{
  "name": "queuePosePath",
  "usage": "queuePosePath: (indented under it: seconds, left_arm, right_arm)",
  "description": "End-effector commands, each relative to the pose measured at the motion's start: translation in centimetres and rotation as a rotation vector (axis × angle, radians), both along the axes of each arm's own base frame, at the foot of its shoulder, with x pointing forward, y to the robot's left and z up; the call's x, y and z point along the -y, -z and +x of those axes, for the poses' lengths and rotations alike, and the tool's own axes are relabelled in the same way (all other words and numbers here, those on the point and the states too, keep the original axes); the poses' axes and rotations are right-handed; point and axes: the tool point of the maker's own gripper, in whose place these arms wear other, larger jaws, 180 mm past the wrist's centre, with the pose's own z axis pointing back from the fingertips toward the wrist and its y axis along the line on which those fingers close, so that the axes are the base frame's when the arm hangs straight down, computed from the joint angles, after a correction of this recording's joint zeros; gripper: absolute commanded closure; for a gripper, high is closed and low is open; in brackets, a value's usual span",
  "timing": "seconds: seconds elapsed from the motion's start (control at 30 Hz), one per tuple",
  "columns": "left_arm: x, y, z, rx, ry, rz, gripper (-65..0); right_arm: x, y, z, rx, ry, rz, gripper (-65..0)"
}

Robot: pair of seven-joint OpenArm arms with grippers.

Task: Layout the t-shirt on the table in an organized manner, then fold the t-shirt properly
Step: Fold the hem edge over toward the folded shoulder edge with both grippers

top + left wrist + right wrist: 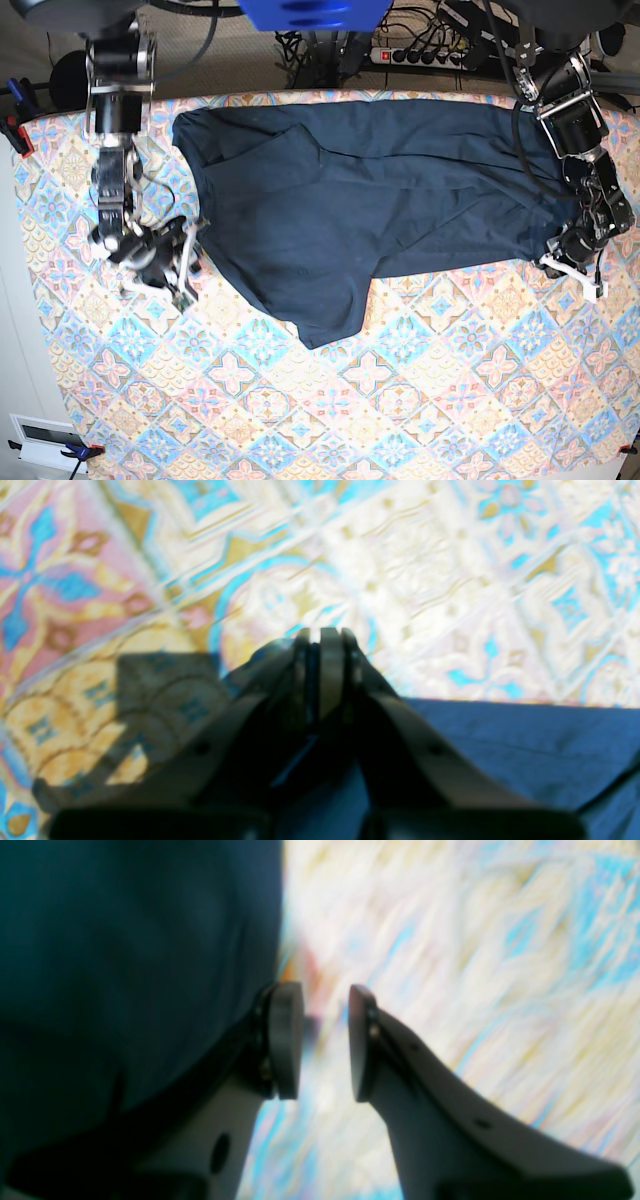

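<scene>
Base view, from overhead: the t-shirt (pixel 350 200), a plain dark navy garment, lies spread across the far half of the worktop (pixel 420 400), its long edge along the far side, one sleeve or corner hanging toward the middle, and broad creases running through the cloth; it is laid out only roughly and not yet folded. The left gripper (pixel 572 262), on this view's right, sits at the shirt's right-hand edge. In the left wrist view the left gripper (pixel 322 635) has its jaws pressed together, with a thin dark strip between them and navy cloth at their base; whether that strip is a pinch of hem cannot be told through the blur. The right gripper (pixel 180 262), on the base view's left, hangs just beside the shirt's opposite edge; the right wrist view shows the right gripper (pixel 326 1040) with a clear gap between its pads and nothing in it, the cloth lying against the outer side of one finger. By its look the fabric is soft, light and limp: it should drape and bunch rather than hold shape, and drag on the patterned cover when pulled. Hems, shoulder seams and corners, where layers are doubled, appear the surest places to pinch; a grip in mid-panel would likely lift a tent of cloth and add creases.
</scene>
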Motion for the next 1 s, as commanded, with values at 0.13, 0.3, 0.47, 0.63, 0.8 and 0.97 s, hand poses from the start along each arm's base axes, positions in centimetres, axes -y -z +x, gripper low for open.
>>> queuePosePath:
  seconds: [0.13, 0.3, 0.47, 0.63, 0.8, 0.97]
  left_arm:
    - [-0.9, -2.4, 1.5, 0.072, -0.007, 0.018, 0.0]
    - [-0.9, -2.4, 1.5, 0.072, -0.007, 0.018, 0.0]
    - [-0.9, -2.4, 1.5, 0.072, -0.007, 0.018, 0.0]
    - [-0.9, -2.4, 1.5, 0.072, -0.007, 0.018, 0.0]
    - [-0.8, -2.4, 1.5, 0.073, -0.005, 0.017, 0.0]
    - [-0.8, -2.4, 1.5, 0.073, -0.005, 0.017, 0.0]
  right_arm:
    - [-1.6, 0.8, 1.8, 0.033, -0.071, 0.006, -15.5]
    - [-3.3, 1.7, 2.5, 0.018, -0.129, 0.020, -25.0]
    - [-4.0, 1.5, 3.5, 0.010, -0.161, -0.001, -32.1]
    - [-5.5, 1.8, 3.4, 0.004, -0.172, 0.027, -31.2]
    - [-6.8, 1.7, 3.4, 0.008, -0.182, 0.048, -31.2]
    - [-6.9, 1.7, 3.5, 0.012, -0.184, 0.054, -31.2]
